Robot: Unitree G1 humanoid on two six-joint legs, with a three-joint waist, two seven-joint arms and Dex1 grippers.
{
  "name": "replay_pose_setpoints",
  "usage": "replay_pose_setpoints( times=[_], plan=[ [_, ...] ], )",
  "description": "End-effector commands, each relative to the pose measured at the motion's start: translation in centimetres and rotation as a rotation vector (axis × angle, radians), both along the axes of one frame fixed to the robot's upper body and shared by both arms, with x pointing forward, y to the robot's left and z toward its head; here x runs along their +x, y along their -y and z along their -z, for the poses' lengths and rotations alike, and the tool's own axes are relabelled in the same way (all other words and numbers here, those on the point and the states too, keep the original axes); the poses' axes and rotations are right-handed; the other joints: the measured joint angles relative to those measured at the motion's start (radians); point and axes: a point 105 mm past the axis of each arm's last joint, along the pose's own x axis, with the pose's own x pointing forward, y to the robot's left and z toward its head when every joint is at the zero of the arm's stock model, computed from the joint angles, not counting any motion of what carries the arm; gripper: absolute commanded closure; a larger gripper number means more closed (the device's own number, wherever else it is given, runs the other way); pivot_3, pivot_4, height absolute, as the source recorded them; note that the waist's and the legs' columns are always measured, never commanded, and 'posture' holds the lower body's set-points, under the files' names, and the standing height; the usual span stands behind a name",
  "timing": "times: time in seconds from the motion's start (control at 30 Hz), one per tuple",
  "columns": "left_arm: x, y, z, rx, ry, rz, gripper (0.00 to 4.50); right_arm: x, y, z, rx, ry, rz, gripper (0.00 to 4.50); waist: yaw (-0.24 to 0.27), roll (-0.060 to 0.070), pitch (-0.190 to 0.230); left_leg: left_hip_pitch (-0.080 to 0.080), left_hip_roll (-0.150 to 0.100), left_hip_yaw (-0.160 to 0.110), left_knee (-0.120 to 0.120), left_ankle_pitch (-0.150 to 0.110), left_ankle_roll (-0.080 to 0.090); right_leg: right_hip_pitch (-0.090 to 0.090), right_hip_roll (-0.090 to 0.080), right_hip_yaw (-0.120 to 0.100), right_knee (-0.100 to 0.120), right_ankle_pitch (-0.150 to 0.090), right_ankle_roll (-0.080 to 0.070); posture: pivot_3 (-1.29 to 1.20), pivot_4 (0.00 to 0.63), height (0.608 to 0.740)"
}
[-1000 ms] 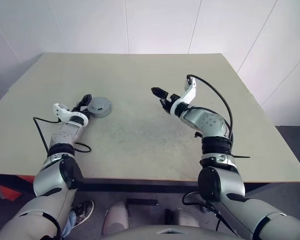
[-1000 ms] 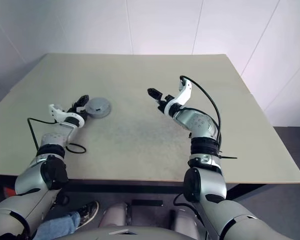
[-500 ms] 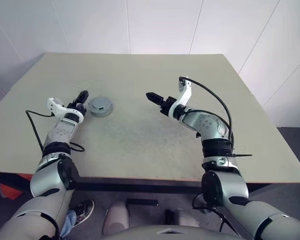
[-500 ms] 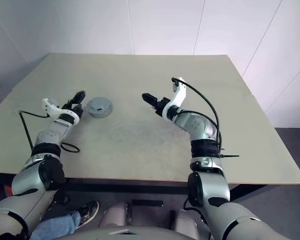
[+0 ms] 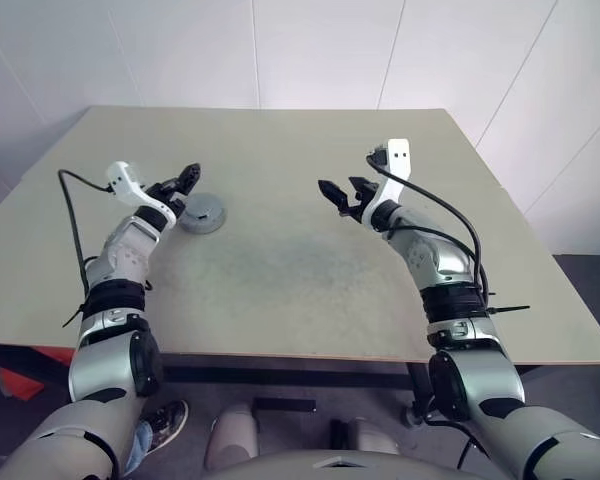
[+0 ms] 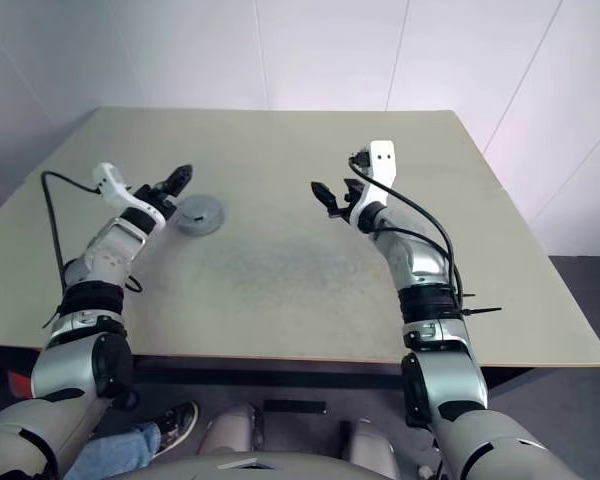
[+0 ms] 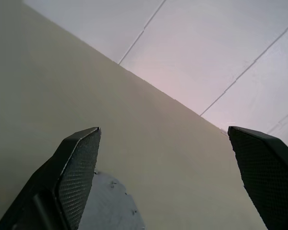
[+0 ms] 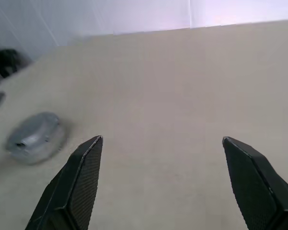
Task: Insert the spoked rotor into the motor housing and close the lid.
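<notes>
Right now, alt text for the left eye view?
A round grey lid lies on a beige table, closed over the assembly. The left tool hovers open just beside it, and the right tool hangs open above the table's middle, holding nothing.

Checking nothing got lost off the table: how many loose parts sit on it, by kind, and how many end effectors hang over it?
Closed grey round motor assembly: 1
Open end effectors: 2, left, right
Total: 3

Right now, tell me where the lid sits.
The lid lies on the table's left half, just beside the open left pincer, which hovers above its edge.
</notes>
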Motion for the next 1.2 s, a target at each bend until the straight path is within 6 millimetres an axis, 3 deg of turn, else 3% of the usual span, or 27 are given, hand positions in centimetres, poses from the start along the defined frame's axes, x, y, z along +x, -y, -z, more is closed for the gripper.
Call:
replay_pose_setpoints(
  times=[0.03, 0.3, 0.43, 0.6, 1.2],
  plan=[
    [-0.5, 2.4, -1.6, 0.119, 0.099, 0.086, 0.02, 0.2, 1.0, -0.6, -0.104, 0.078, -0.005, 0.00, -0.002, 0.000, 0.000, 0.000, 0.000, 0.000, 0.000, 0.000, 0.000, 0.000, 0.000, 0.000, 0.000, 0.000, 0.000, 0.00, 0.000, 0.740],
    [-2.3, 7.7, -0.2, 0.332, 0.124, 0.292, 0.02, 0.1, 3.3, 0.6, -0.197, 0.061, -0.027, 0.00, -0.005, 0.000, 0.000, 0.001, 0.001, 0.000, 0.001, -0.001, 0.001, 0.000, 0.000, 0.000, 0.001, 0.000, -0.001, 0.00, 0.000, 0.740],
    [-3.0, 9.2, 0.8, 0.422, 0.128, 0.343, 0.02, 0.2, 4.2, 1.1, -0.240, 0.054, -0.019, 0.00, -0.005, 0.000, 0.000, 0.001, 0.001, 0.001, 0.003, -0.001, 0.002, 0.000, 0.000, 0.000, 0.002, 0.000, -0.001, 0.00, 0.000, 0.740],
    [-3.3, 9.8, 1.7, 0.450, 0.120, 0.358, 0.02, 0.5, 5.2, 1.8, -0.267, 0.038, 0.015, 0.00, -0.005, 0.000, 0.000, 0.001, 0.001, 0.001, 0.004, -0.001, 0.002, 0.000, 0.000, 0.000, 0.002, 0.001, -0.002, 0.00, 0.000, 0.740],
    [-3.2, 10.8, 2.0, 0.477, 0.129, 0.356, 0.02, 0.7, 4.7, 2.1, -0.267, 0.048, 0.028, 0.00, -0.005, 0.000, 0.000, 0.001, 0.001, 0.001, 0.004, -0.001, 0.003, 0.000, 0.000, 0.000, 0.002, 0.001, -0.003, 0.00, 0.000, 0.740]
  ],
)
